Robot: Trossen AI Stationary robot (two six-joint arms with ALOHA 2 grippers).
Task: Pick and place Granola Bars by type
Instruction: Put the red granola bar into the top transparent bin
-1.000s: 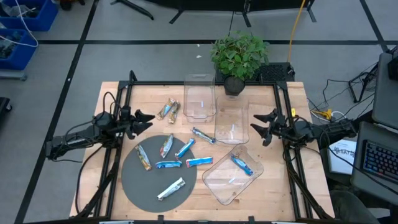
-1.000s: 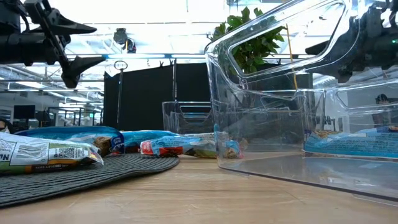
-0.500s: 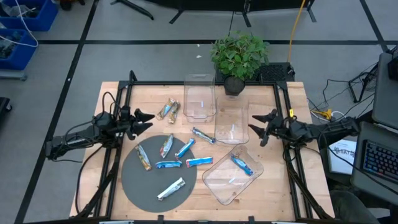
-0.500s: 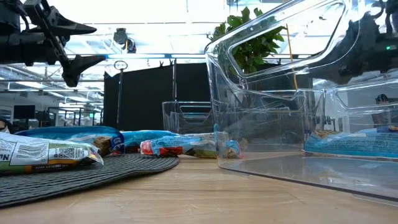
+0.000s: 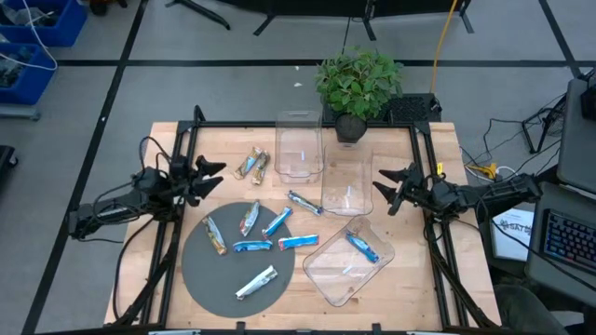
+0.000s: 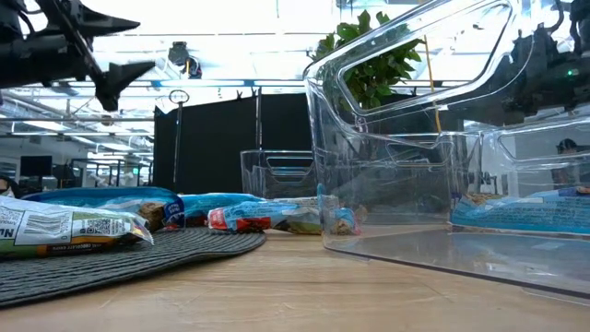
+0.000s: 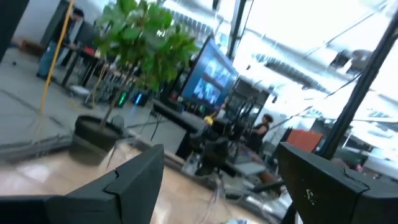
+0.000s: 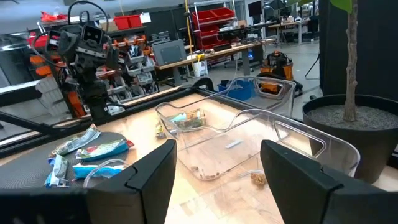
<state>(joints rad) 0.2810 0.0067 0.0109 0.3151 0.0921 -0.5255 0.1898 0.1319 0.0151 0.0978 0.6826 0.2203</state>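
Observation:
Several granola bars lie flat on the round grey mat: a tan one, silvery ones and blue ones. Two tan bars and a blue bar rest on the bare wood. One blue bar lies inside the near clear bin. My left gripper hovers open above the table's left side, beyond the mat. My right gripper hovers open on the right, beside the middle bin.
A third clear bin stands toward the far edge, with a potted plant to its right. Black frame rails run along the table's left and right sides. Bare wood shows between the mat and the near edge.
My left gripper has risen a little and shifted toward the far edge, staying open. My right gripper has edged slightly toward the table's left, still open. The bars and bins lie where they were.

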